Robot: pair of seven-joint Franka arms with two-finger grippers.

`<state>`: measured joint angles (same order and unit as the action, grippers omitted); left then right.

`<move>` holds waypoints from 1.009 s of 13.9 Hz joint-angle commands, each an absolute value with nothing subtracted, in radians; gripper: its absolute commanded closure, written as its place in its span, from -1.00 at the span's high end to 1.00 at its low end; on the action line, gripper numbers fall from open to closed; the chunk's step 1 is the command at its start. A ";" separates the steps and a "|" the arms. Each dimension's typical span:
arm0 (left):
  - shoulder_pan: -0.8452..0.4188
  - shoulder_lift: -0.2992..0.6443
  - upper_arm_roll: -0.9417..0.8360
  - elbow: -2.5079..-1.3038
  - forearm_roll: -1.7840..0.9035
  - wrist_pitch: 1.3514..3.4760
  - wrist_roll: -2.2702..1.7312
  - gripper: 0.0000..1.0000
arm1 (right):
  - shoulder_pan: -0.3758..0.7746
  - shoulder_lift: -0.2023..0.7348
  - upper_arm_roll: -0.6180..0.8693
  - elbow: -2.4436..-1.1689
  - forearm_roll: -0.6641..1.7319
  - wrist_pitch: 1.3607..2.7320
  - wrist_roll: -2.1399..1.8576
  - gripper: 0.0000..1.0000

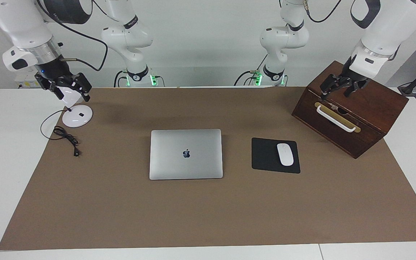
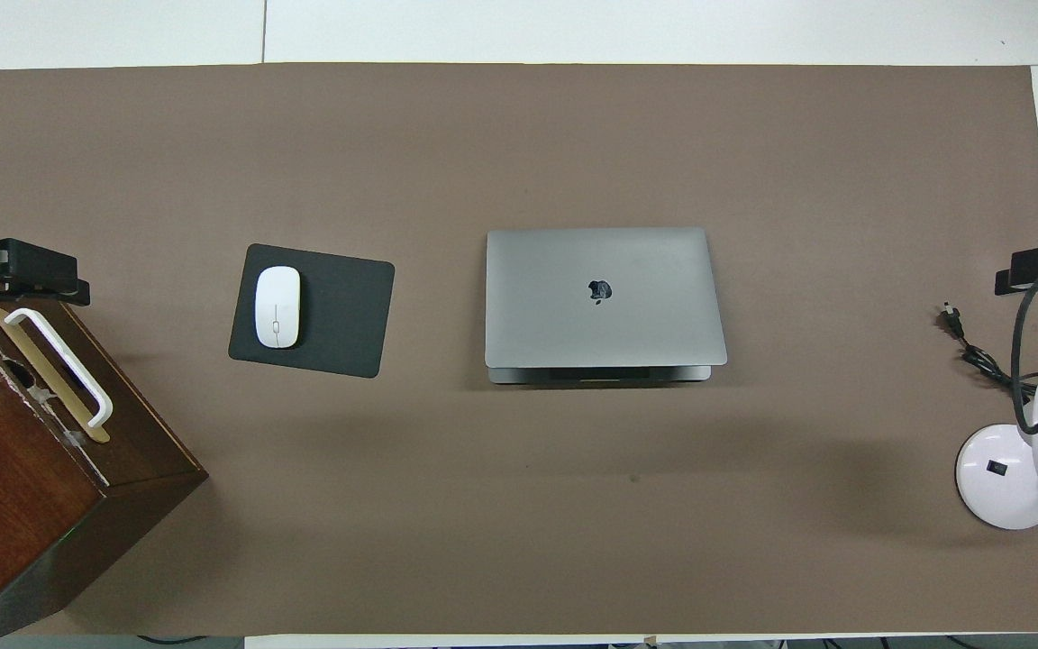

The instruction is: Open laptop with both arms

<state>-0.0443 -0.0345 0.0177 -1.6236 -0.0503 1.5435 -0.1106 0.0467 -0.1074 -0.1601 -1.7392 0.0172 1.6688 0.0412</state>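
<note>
Both grippers well apart from laptop (image 1: 186, 154)

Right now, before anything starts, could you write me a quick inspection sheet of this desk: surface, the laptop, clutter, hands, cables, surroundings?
Surface: brown mat on a white table.
Job's thing: thin silver-grey laptop, lid shut, flat at mid-mat, untouched.
Clutter: white mouse on a black mouse pad; dark wooden box with white handle; white lamp base.
Hands: left hand open over the box; right hand above the lamp base, grip unclear.
Cables: black cord coiled beside the lamp base.
Surroundings: white wall.
</note>
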 commanded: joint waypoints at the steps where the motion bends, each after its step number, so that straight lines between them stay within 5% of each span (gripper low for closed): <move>1: -0.034 -0.023 0.009 -1.605 -0.032 1.549 -0.104 1.00 | 0.043 -0.127 -0.156 -1.755 0.017 1.686 0.023 1.00; 8: -0.034 -0.029 0.008 -1.615 -0.034 1.554 -0.098 0.90 | 0.044 -0.137 -0.155 -1.781 0.017 1.693 0.006 1.00; 9: -0.034 -0.028 0.009 -1.615 -0.034 1.554 -0.103 -0.21 | 0.046 -0.140 -0.152 -1.789 0.017 1.694 0.006 1.00; 10: -0.034 -0.028 0.008 -1.615 -0.034 1.554 -0.100 -0.99 | 0.060 -0.147 -0.152 -1.804 0.017 1.695 0.008 1.00; 14: -0.034 -0.026 0.008 -1.615 -0.037 1.565 -0.110 -1.00 | 0.061 -0.152 -0.152 -1.807 0.017 1.678 -0.001 1.00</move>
<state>-0.0443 -0.0344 0.0167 -1.6236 -0.0502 1.5470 -0.1106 0.0639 -0.1197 -0.1534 -1.7696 0.0174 1.6693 0.0278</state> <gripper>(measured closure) 0.626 0.000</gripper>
